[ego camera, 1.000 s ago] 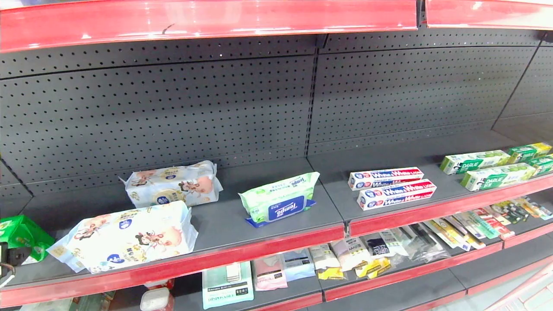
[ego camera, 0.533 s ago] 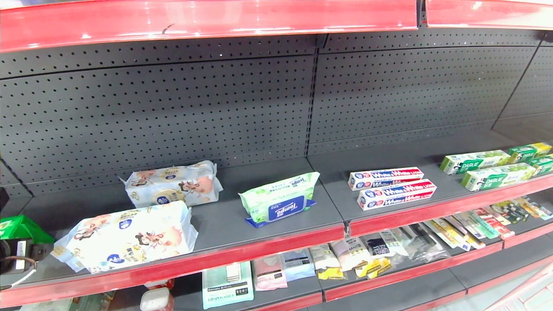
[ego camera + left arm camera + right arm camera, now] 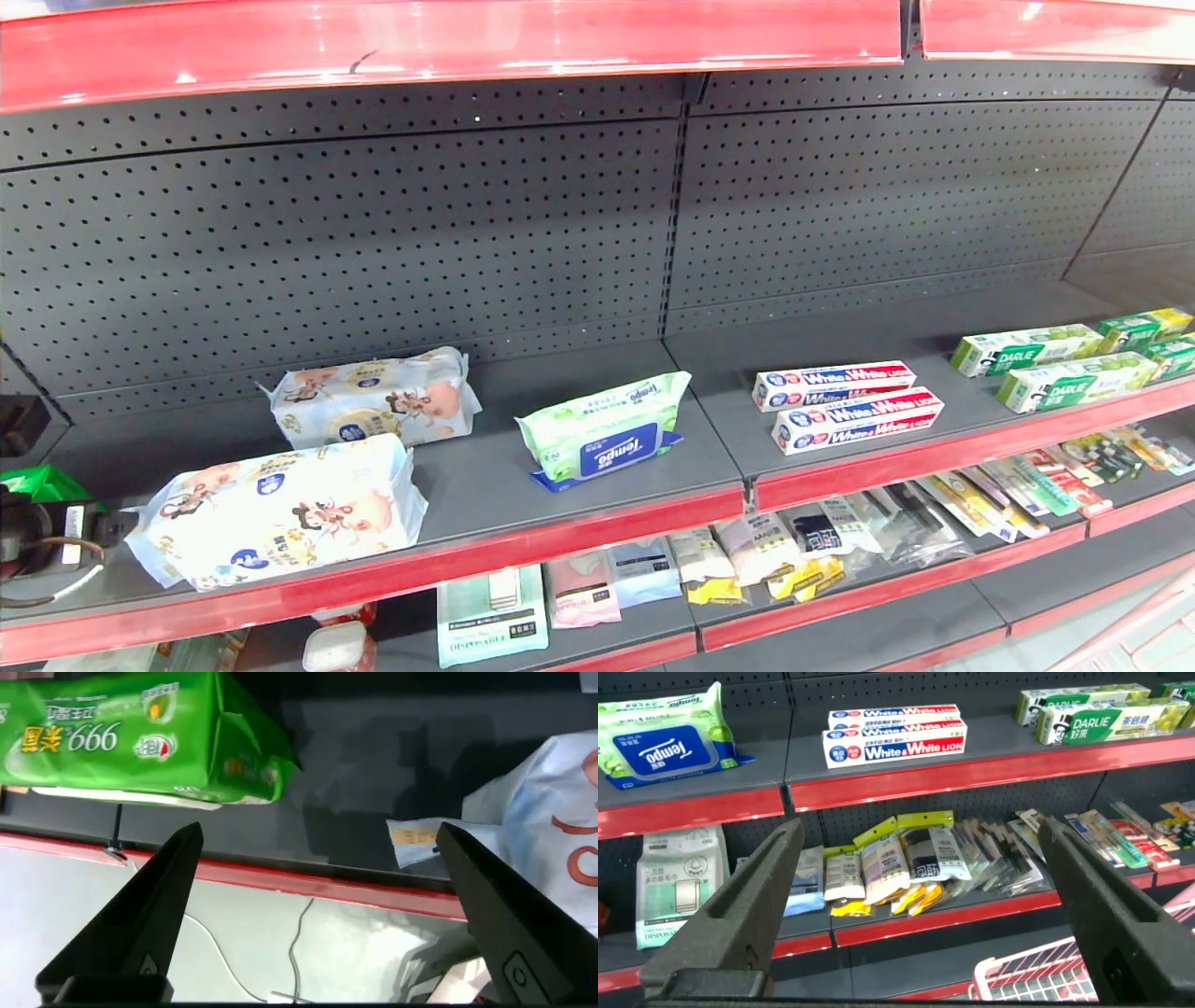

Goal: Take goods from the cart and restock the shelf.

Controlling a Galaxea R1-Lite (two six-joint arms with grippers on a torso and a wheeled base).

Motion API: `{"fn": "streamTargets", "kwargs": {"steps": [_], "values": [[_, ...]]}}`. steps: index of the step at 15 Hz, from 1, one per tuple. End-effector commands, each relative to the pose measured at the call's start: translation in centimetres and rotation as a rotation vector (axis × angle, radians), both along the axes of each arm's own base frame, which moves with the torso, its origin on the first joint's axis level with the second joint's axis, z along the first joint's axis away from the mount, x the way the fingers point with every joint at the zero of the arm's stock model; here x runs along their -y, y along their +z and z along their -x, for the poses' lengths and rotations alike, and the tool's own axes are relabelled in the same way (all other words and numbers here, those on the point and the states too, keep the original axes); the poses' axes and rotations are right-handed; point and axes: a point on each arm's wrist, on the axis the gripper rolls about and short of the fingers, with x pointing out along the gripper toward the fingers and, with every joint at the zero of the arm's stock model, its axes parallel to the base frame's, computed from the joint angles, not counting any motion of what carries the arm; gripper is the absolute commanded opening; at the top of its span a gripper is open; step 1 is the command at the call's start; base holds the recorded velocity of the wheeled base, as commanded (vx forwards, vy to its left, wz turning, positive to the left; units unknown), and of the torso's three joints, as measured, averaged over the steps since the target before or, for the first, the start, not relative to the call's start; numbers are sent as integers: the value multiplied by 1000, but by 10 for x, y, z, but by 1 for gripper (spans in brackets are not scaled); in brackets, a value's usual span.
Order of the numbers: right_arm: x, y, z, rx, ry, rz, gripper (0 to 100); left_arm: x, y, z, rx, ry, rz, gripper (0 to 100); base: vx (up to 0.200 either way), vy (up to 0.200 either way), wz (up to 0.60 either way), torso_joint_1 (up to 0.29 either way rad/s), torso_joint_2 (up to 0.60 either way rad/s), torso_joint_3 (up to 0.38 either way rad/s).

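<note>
My left gripper is open and holds nothing. It hangs at the front edge of the shelf, between a green pack and a white and blue wipes pack. In the head view the left arm's wrist sits at the far left, beside that large wipes pack and in front of the green pack. My right gripper is open and empty, held back from the shelves. Below it is a corner of the pink wire cart.
On the same shelf lie a second wipes pack, a green wipes pack, two red and white toothpaste boxes and green toothpaste boxes. Bare shelf lies behind them. The lower shelf holds several small packets.
The left arm has come further in from the left edge, toward the large wipes pack, covering more of the green pack. The goods have stayed put.
</note>
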Motion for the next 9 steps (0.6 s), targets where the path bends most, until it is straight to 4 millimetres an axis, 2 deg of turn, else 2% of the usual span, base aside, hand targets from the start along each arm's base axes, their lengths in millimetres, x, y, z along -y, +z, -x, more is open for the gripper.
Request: {"fn": "streamTargets", "kwargs": {"steps": [1, 9], "values": [[0, 0, 0, -3, 0, 1, 100, 2, -2, -2, -11, -14, 4, 100, 0, 0, 0, 0, 0, 0], [0, 0, 0, -1, 0, 1, 100, 11, -4, -6, -14, -54, 11, 100, 0, 0, 0, 0, 0, 0]]}}
